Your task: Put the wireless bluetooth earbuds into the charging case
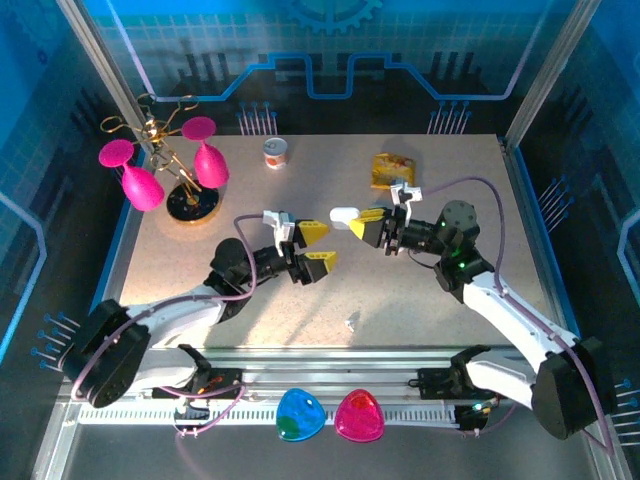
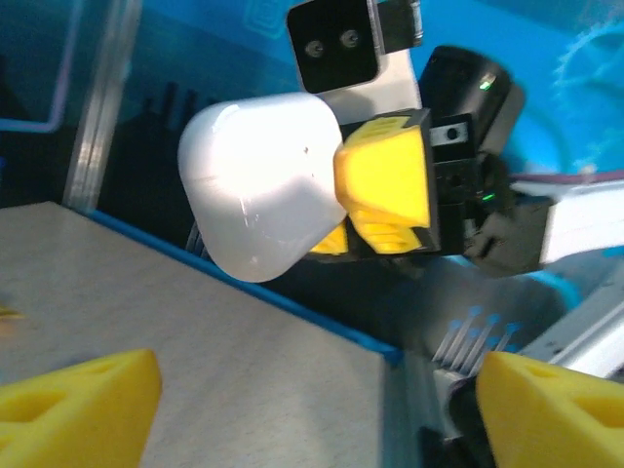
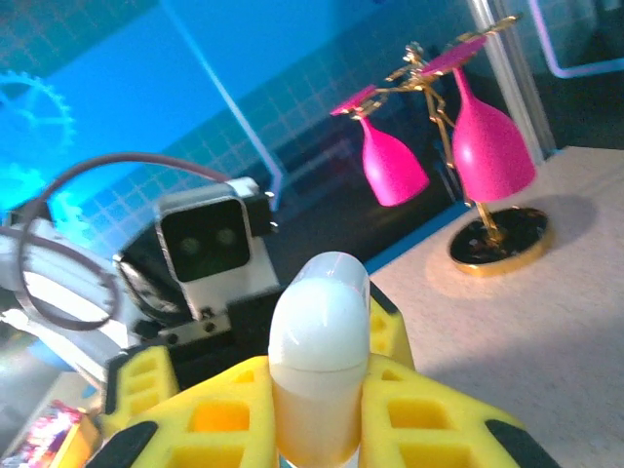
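Note:
The white pebble-shaped charging case (image 1: 343,214) hangs above the table's middle, lid closed, with my right gripper (image 1: 358,225) shut on its lower half. In the right wrist view the case (image 3: 320,331) stands upright between the yellow fingers (image 3: 429,409). My left gripper (image 1: 318,248) faces it from the left, open and empty, a short gap away. In the left wrist view the case (image 2: 258,185) is ahead and above my left gripper (image 2: 317,414), whose yellow fingertips (image 2: 78,405) stand wide apart. One tiny white earbud (image 1: 351,322) lies on the table near the front edge.
A gold rack with pink goblets (image 1: 165,165) stands at the back left. A small can (image 1: 276,153) and a yellow packet (image 1: 390,170) sit at the back. Blue (image 1: 300,415) and pink (image 1: 360,415) shells rest on the front rail.

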